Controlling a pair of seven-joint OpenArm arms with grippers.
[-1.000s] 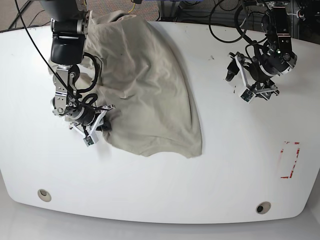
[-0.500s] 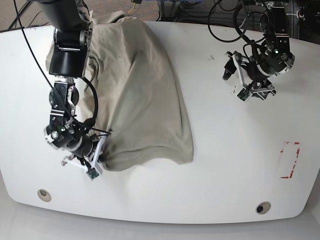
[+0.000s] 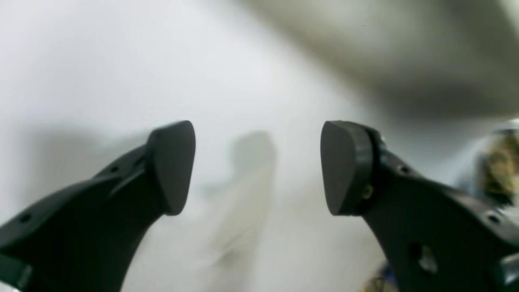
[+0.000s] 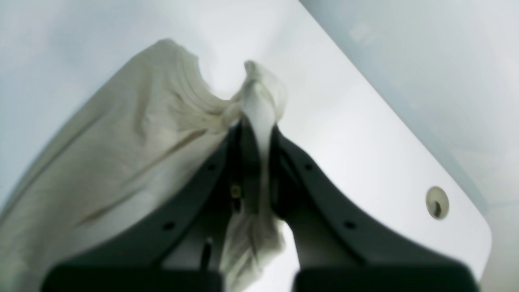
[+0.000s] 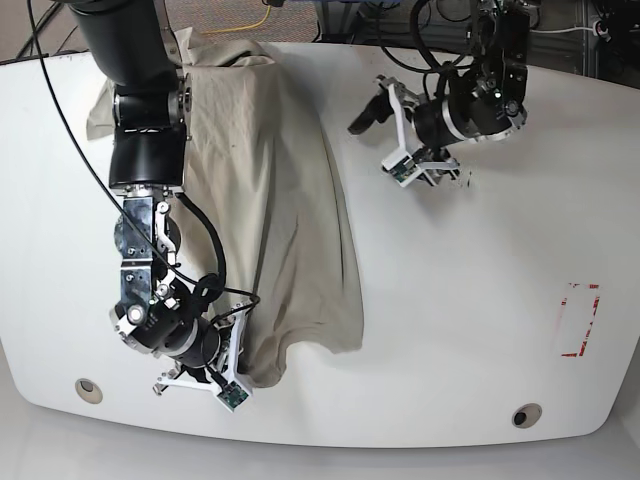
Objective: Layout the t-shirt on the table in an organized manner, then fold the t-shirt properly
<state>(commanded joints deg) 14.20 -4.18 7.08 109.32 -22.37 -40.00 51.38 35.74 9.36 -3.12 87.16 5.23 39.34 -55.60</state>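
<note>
Your right gripper (image 5: 225, 375) is pinching a bunched edge of the t-shirt (image 5: 270, 200), which is lying down the left half of the glossy white table (image 5: 470, 300); your left gripper (image 5: 385, 135), fingers spread, is hovering upper right.

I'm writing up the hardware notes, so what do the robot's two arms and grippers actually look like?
Both arms are black, bulky cylindrical segments trailing loose black cables. The right gripper and left gripper have white bracket-like frames. Close up, the jaws are matte black with small round holes, and the left fingertips are rounded, flat-faced pads.
</note>
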